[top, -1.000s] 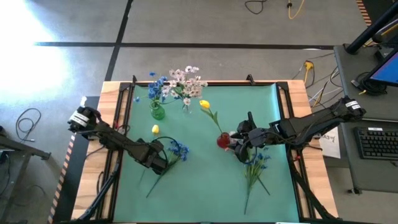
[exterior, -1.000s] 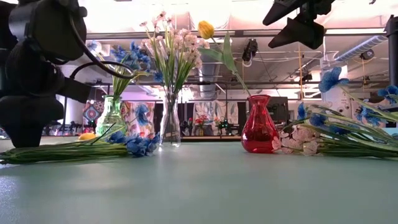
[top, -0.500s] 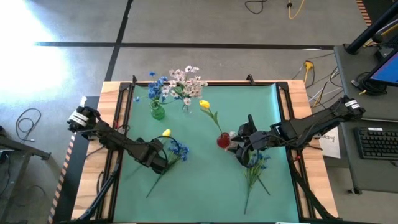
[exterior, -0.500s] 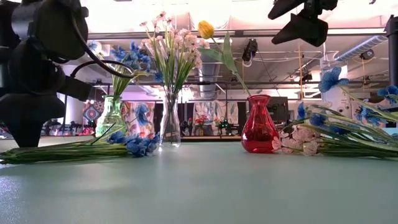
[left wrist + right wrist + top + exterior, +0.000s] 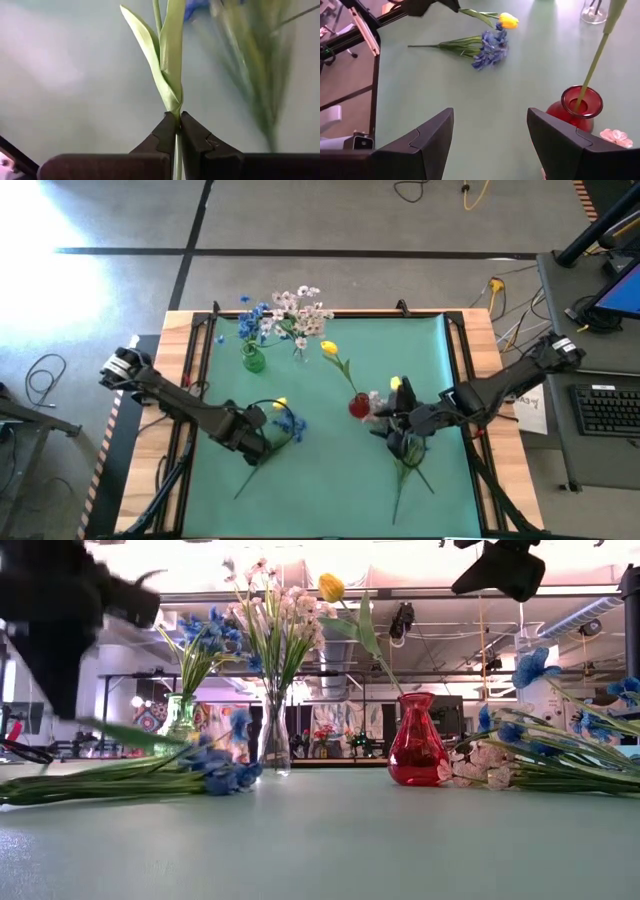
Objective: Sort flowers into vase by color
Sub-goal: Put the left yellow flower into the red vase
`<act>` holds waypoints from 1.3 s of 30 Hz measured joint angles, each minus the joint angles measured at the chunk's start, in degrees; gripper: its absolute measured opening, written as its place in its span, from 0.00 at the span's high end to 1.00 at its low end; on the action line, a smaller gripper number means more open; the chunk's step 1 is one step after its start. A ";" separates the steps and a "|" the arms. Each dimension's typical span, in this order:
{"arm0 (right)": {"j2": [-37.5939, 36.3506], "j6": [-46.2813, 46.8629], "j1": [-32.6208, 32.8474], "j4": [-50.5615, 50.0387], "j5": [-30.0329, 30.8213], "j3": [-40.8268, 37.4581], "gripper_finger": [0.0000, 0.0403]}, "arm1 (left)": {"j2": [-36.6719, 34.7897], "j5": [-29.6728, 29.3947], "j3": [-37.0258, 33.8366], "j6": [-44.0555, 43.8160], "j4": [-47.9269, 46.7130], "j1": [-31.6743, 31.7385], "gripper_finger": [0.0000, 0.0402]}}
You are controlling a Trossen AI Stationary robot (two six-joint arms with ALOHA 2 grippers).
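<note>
My left gripper [image 5: 257,438] hangs over the mat's left half, shut on a yellow tulip; its bud [image 5: 281,402] shows above a blue bunch [image 5: 290,423] that lies flat on the mat. Along the far edge stand a green vase [image 5: 253,361] with blue flowers and a clear vase [image 5: 299,351] with pink-white sprays. The red vase [image 5: 358,406] at the middle holds one yellow tulip [image 5: 329,348]. My right gripper [image 5: 490,125] hovers open, right of the red vase, above loose flowers [image 5: 408,452]. My left gripper pinches the tulip's thin green stalk [image 5: 176,120] between its two fingertips, just below where the leaves [image 5: 167,60] branch off. The fingers come steeply from above and lie across the stalk. The bud end [image 5: 508,20] juts out sideways, clear of the mat.
Blue and pink-white flowers [image 5: 540,755] lie in a heap on the mat's right side, next to the red vase [image 5: 417,753]. A yellow spot [image 5: 396,383] shows by the right arm. The mat's near half is bare green between the flower stems. Black rails frame the table.
My left gripper has risen with the yellow tulip, whose bud has come up off the mat and swung toward the table's right, over the blue bunch. My right gripper has swung toward the near edge, staying open.
</note>
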 joint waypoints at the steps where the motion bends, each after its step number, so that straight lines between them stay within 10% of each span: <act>1: 0.00 -0.14 0.48 -0.02 0.68 0.00 0.39 | -0.23 -0.48 1.42 0.92 -0.84 -0.39 1.00; 17: 0.60 -1.37 6.18 0.86 9.82 -0.17 0.39 | -3.38 -17.28 21.70 37.32 10.22 -6.25 1.00; 25: 6.08 -7.83 8.90 10.54 14.26 -0.24 0.39 | -4.67 -14.69 14.60 60.49 38.81 -6.10 1.00; 39: 20.25 -30.99 8.72 49.05 17.38 -0.28 0.39 | -5.37 -14.76 -3.39 71.87 83.85 -5.45 1.00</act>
